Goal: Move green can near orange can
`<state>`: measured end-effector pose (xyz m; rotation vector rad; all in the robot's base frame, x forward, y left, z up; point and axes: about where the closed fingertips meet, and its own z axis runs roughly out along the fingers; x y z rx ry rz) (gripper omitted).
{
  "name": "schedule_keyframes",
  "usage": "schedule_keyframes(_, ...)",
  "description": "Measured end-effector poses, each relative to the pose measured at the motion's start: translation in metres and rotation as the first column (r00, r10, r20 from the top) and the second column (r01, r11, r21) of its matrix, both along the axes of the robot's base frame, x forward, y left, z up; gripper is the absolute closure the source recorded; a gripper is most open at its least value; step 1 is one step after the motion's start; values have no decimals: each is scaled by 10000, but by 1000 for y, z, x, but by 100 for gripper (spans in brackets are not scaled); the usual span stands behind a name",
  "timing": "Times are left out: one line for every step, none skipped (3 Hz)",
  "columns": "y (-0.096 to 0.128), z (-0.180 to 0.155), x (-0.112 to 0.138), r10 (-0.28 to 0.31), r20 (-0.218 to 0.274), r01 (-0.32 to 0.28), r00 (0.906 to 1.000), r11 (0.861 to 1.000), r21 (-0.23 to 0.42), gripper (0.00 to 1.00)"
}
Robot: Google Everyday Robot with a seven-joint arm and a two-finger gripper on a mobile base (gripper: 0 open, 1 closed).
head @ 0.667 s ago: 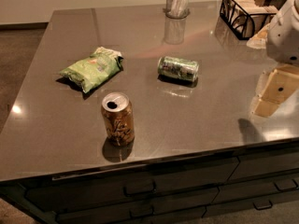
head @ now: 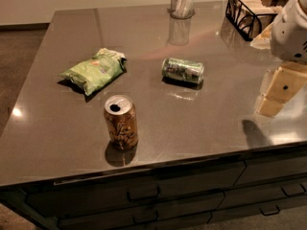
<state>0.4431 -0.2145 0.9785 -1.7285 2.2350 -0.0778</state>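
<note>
The green can (head: 183, 70) lies on its side near the middle of the grey counter (head: 211, 128). The orange can (head: 121, 122) stands upright in front of it and to the left, near the counter's front edge, its silver top and drinking hole showing. The two cans are well apart. My gripper (head: 278, 92) hangs at the right edge of the view, above the counter's right side, far right of the green can and holding nothing I can see. Its pale fingers point down and to the left.
A light-green chip bag (head: 94, 71) lies left of the green can. A metal cup (head: 182, 1) stands at the back edge. A black wire basket (head: 251, 9) sits at the back right. Drawers (head: 144, 195) run below the front edge.
The gripper has moved very slightly at the right edge. The cans and the bag lie where they did.
</note>
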Motion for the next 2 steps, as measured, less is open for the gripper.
schedule_keyframes(6,-10,34,9,-106,-7,9999,9997,226,0)
schedule_keyframes(18,-25,76,35,-125,-27,9999,9981,617,0)
